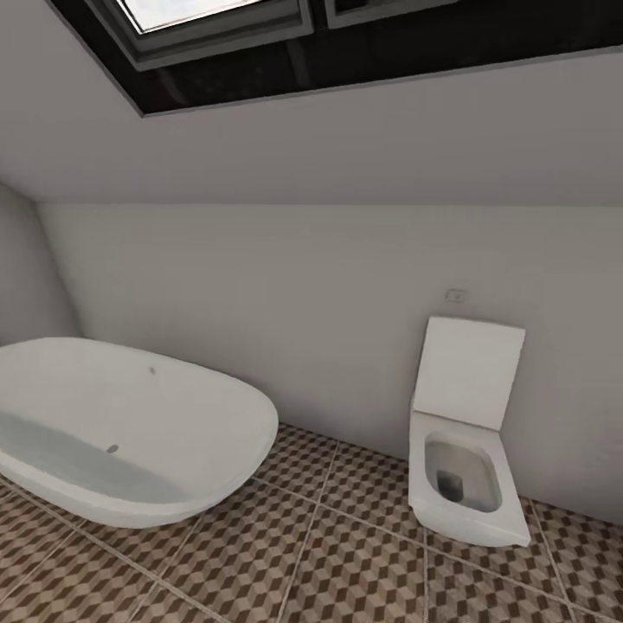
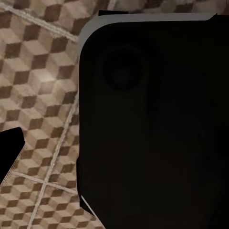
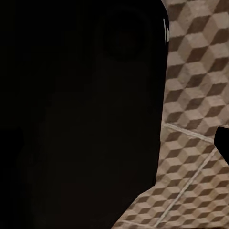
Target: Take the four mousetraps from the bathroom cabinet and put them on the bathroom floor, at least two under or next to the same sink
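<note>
Lighting: even, soft, moderately bright. Source: skylight [image 1: 208, 17], glaring white at 12 o'clock. Shadows: faint, under bathtub [image 1: 130, 433] rim. Head view sharp, walls bowing at edges. Wrist views: large unlit black masses; bathroom floor [image 2: 38, 95] tiles slightly soft.

Dark robot body [image 2: 152, 124] beside both wrists

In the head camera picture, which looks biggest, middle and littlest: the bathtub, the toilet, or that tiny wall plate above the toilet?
1. Bathtub, biggest, though it sits nearer the camera.
2. Toilet, middle.
3. Wall plate, littlest.
</note>
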Controlling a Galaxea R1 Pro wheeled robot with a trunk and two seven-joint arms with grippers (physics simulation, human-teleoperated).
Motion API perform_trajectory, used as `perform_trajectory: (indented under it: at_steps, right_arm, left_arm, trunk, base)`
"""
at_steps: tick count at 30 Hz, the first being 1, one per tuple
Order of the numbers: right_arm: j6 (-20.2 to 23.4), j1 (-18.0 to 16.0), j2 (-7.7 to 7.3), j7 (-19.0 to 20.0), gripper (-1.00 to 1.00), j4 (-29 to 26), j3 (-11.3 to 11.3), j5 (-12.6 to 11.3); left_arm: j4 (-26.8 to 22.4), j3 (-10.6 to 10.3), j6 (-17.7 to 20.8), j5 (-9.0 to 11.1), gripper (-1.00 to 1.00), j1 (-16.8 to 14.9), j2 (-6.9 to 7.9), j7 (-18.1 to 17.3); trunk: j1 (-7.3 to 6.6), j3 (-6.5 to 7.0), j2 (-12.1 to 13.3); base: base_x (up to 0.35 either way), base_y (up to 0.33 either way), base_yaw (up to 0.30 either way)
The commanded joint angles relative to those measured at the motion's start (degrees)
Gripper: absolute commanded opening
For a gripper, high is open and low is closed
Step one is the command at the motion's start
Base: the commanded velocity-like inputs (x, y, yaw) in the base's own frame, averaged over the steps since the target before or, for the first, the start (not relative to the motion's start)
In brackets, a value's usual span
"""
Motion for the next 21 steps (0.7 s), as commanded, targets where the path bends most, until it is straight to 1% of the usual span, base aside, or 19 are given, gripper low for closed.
perform_trajectory:
  at_steps: [1, 21]
  right_arm:
    - [-0.03, -0.02, 0.00, 0.03, 1.00, 0.01, 0.01, 0.00]
    - [-0.09, -0.02, 0.00, 0.03, 1.00, 0.01, -0.22, -0.24]
  left_arm:
    - [0.00, 0.06, -0.10, 0.19, 1.00, -0.01, -0.01, 0.01]
    - [0.00, -0.05, -0.10, 0.19, 1.00, -0.01, 0.04, 0.01]
  trunk:
    - [0.00, -0.04, -0.02]
    - [0.00, -0.04, -0.02]
  base:
    - [0.000, 0.000, -0.283]
    - [0.000, 0.000, -0.291]
